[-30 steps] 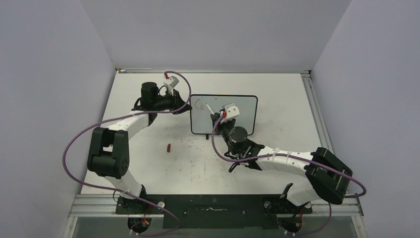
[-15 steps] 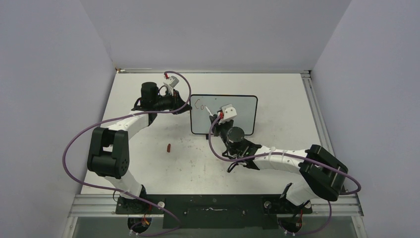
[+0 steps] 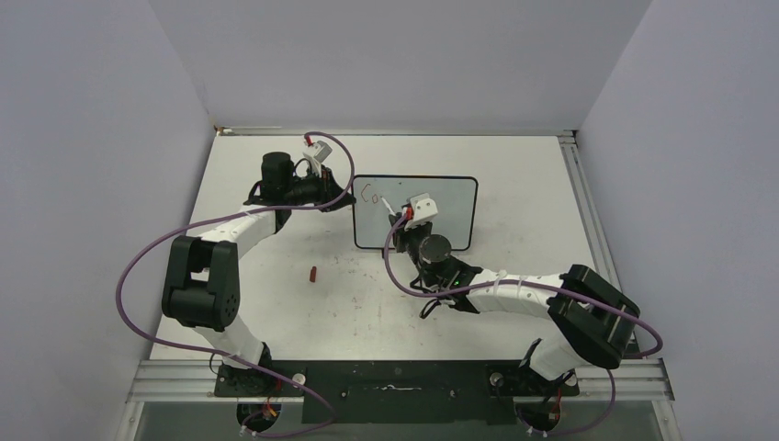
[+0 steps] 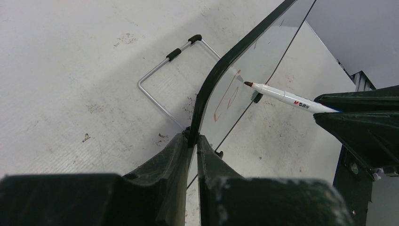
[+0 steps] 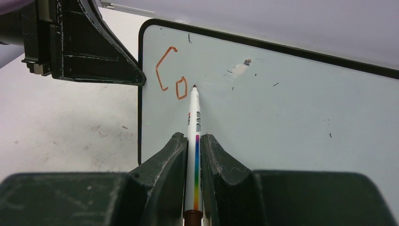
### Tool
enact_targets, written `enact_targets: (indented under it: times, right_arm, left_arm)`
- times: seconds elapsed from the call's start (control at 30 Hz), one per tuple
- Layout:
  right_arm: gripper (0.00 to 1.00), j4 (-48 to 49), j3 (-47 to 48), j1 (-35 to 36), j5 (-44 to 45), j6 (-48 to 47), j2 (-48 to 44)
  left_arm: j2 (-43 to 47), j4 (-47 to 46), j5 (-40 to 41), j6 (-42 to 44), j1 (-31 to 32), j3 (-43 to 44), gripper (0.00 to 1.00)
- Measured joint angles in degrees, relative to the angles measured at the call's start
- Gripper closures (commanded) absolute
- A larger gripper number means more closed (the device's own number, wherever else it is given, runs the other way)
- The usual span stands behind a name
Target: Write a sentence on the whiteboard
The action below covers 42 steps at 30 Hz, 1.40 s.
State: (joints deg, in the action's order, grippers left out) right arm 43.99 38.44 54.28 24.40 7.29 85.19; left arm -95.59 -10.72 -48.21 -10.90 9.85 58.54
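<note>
The whiteboard (image 3: 445,209) stands upright mid-table, black-framed (image 4: 221,70), its white face (image 5: 282,108) toward the right wrist camera. The sentence (image 5: 169,77) reads only "Co" in red at the board's upper left (image 3: 370,194), and shows obliquely in the left wrist view (image 4: 226,101). My left gripper (image 4: 193,141) is shut on the whiteboard's left edge (image 3: 347,197). My right gripper (image 5: 193,141) is shut on a white marker (image 5: 194,113) with a rainbow stripe. Its tip sits just right of the "o" (image 4: 248,84). In the top view the right gripper (image 3: 404,217) is in front of the board.
A small red marker cap (image 3: 313,273) lies on the table left of the right arm. A bent wire stand (image 4: 164,80) lies flat behind the board. Grey walls close in the table on three sides, with rails along the right and back edges.
A small "o" was already after the "C" on the board. My right gripper with the marker has shifted slightly left. The left gripper has stayed clamped on the board's edge.
</note>
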Motion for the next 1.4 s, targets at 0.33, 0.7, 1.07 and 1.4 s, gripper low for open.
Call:
enact_targets:
  times: [0.33,0.7,1.07,1.4]
  right_arm:
    - [0.95,1.1,0.1,-0.7,0.0,0.0,0.0]
    - [0.95,1.8,-0.2,-0.9,-0.3,1.0,0.8]
    - [0.95,1.6,-1.9,-0.2,0.3,1.7,0.8]
    - [0.95,1.7,-1.9,-0.1,1.1,1.5,0.7]
  left_arm:
    - [0.0,0.0,0.0,0.0,-0.1,0.0,1.0]
    - [0.0,0.0,0.2,0.0,-0.2,0.0,1.0]
    - [0.0,0.0,0.2,0.0,-0.2,0.0,1.0]
    - [0.0,0.0,0.2,0.0,-0.2,0.0,1.0]
